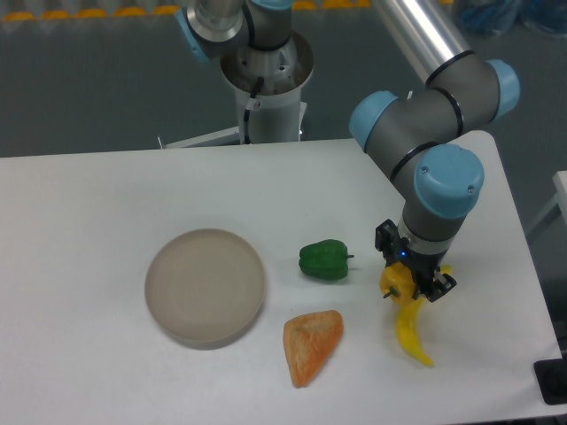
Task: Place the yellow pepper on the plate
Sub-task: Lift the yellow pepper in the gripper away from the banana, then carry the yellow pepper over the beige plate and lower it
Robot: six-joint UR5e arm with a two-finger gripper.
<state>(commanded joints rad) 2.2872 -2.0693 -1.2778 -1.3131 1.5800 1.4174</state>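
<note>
At the left of centre you have the plate (205,285), a round beige-grey dish with a low rim, lying flat on the white table (106,204) with nothing on it. Moving right, the orange triangular wedge (311,344) lies at lower centre, just beside the plate's lower right edge but apart from it. Above the wedge, near the middle of the frame, the green pepper (324,260) sits on its side with its short stem pointing right. Further right, the gripper (406,282) points down from the arm's blue-capped wrist, and its dark fingers are closed around the yellow pepper (396,282), which shows as a yellow-orange lump between them with a short dark stem at its left. You can see the pepper sits well apart from the plate, at the right of the frame. Just below the gripper, the yellow banana (411,335) curves down toward the lower right, its upper end showing just right of the gripper.
</note>
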